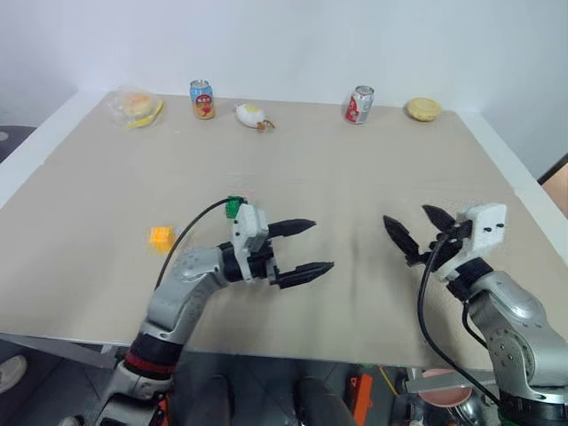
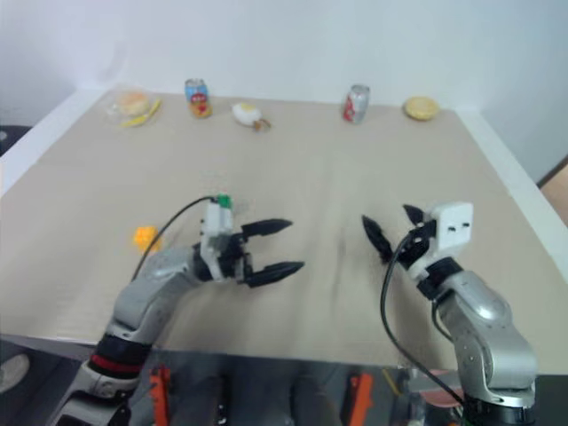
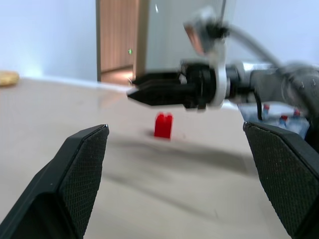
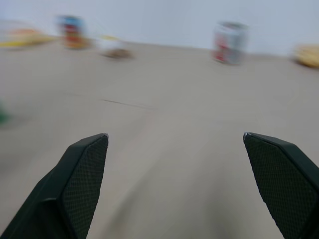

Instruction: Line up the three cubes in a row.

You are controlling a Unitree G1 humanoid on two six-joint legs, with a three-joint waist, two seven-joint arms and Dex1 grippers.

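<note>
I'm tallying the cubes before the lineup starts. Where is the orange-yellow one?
In the left eye view the orange-yellow cube sits alone on the table, on the robot's left, just outside its left arm and behind the open left gripper.

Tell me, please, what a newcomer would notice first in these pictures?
Two open black claws hang over the middle of the beige table, the left claw facing the right claw, both empty. A small yellow cube lies by the left arm, and two cans and snacks line the far edge.
</note>
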